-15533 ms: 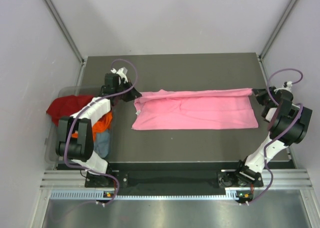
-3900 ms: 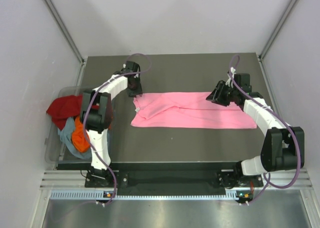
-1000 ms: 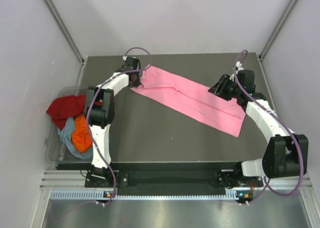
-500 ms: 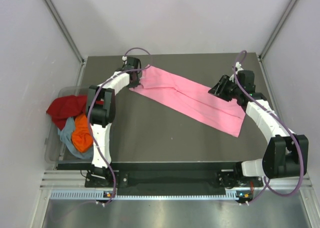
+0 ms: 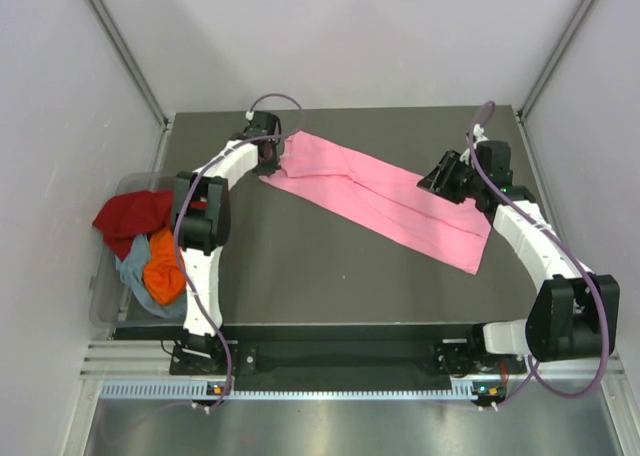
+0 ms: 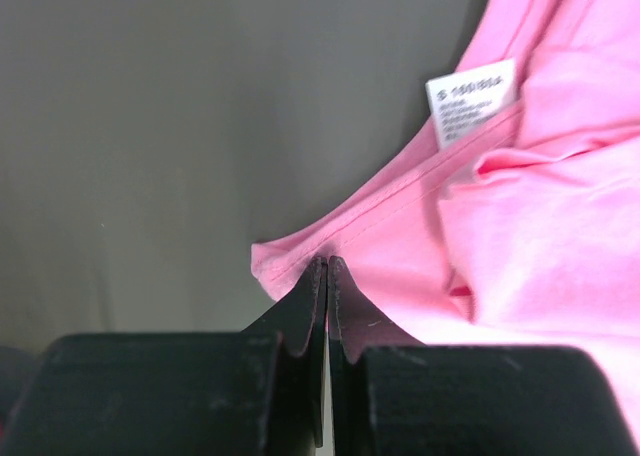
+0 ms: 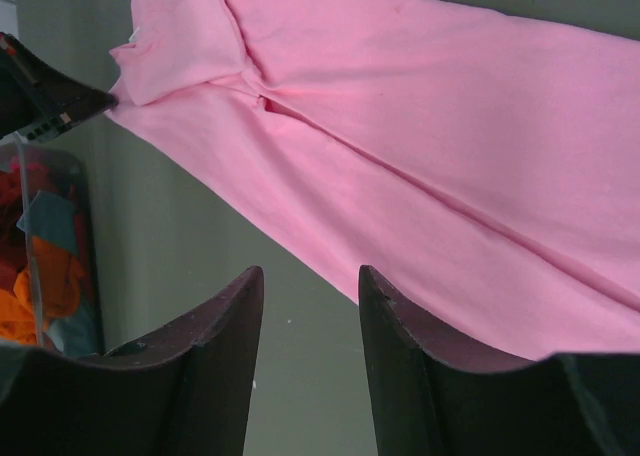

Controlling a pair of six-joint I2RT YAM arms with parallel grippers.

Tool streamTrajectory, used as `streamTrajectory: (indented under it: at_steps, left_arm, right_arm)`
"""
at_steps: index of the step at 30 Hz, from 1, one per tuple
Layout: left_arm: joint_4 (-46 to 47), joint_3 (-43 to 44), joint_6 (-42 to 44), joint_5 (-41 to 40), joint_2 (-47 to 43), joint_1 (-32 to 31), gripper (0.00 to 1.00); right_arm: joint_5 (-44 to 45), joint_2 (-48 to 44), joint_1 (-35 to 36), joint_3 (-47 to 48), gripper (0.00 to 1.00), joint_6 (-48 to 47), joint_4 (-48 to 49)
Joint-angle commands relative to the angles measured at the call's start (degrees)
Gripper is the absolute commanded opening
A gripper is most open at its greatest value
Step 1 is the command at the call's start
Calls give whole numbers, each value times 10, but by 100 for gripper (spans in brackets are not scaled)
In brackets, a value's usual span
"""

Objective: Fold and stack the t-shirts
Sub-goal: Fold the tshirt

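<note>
Left gripper (image 6: 327, 268) clamped on long-folded bright pink cloth t-shirt (image 5: 385, 198); right gripper (image 7: 310, 274) apart; crumpled red, orange, grey-blue shirts (image 5: 160, 266) awaiting folding.

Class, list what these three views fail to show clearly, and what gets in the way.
Print on the white neck label of the bright pink cloth t-shirt: too small and blurred, left wrist view.
How much hem the shut left fingers pinch: hidden by the fingers themselves.
Dark red, orange and grey-blue cloth t-shirts in the clear plastic bin: partly behind the left arm, top view; cut by the edge, right wrist view.
</note>
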Motion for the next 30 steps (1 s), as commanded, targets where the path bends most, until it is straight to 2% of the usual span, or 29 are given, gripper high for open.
streamTrajectory:
  at_steps: [1, 9, 15, 18, 19, 23, 30]
  left_arm:
    - [-8, -14, 8, -15, -31, 3, 0]
    - [2, -58, 6, -38, -11, 3, 0]
    - [-25, -26, 10, -49, -27, 3, 0]
    - [-47, 12, 16, -39, -41, 3, 10]
    - [-56, 35, 12, -36, -43, 3, 17]
    - [-73, 36, -26, -49, -76, 3, 31]
    - [-5, -66, -134, -1, -144, 4, 38]
  right_arm:
    - [3, -23, 3, 30, 44, -10, 3]
    - [2, -15, 3, 24, 44, -10, 9]
    - [4, -18, 3, 32, 44, -8, 6]
    - [6, -20, 3, 31, 44, -1, 6]
    - [6, -21, 3, 31, 44, 1, 4]
    - [7, -30, 4, 25, 45, 3, -3]
    - [9, -52, 7, 18, 45, 6, -17]
